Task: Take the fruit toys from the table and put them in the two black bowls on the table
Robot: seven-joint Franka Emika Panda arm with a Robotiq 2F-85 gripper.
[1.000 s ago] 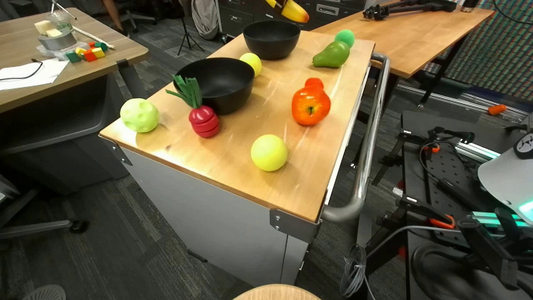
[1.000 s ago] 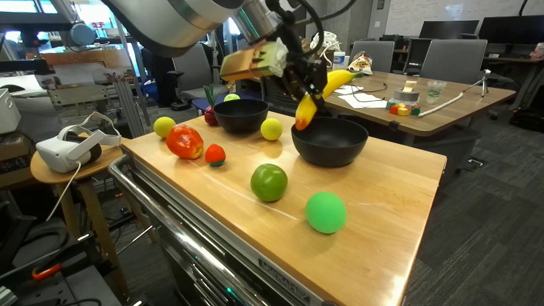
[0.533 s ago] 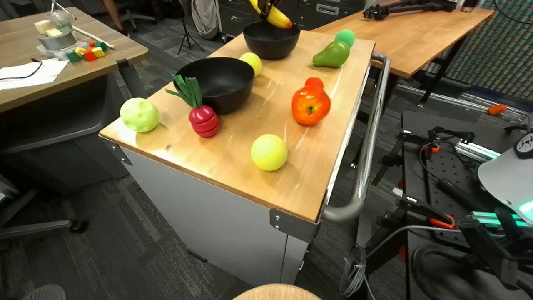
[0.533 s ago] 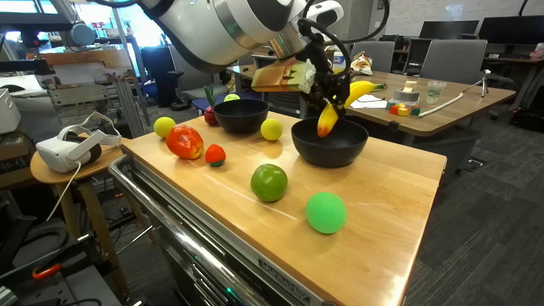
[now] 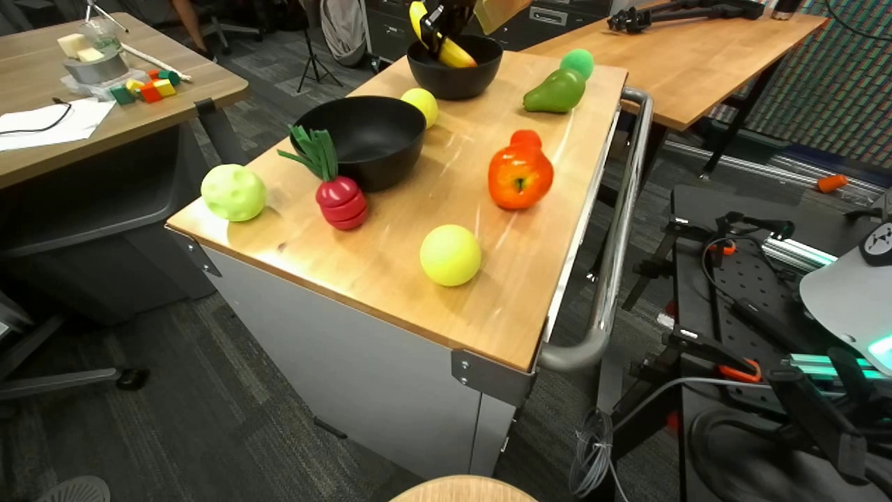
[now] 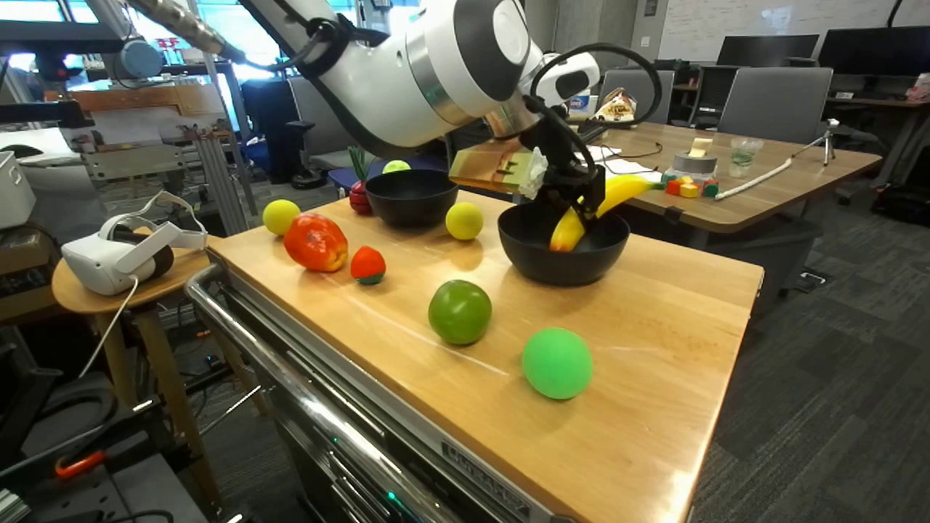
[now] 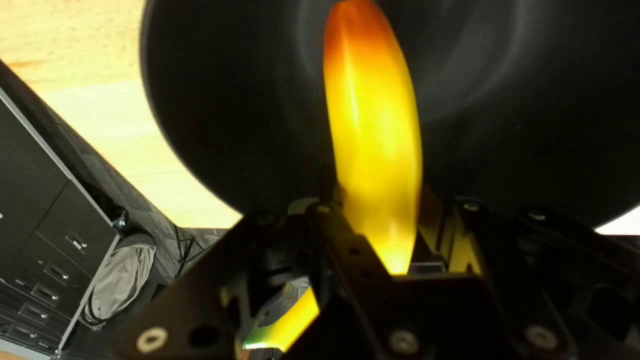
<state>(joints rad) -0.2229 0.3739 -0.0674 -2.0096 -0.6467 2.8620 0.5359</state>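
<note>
While low over a black bowl [image 6: 563, 269], the arm [image 6: 396, 91] aslant, its gripper [image 7: 381, 206] tight around a banana [image 7: 374, 125]

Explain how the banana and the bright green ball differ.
The banana is yellow with an orange-red tip; the ball is plain green. The banana is long and curved; the ball is round. The banana is tilted in the gripper, one end inside a black bowl; the ball rests on the table. Neither lies wholly inside a bowl.
</note>
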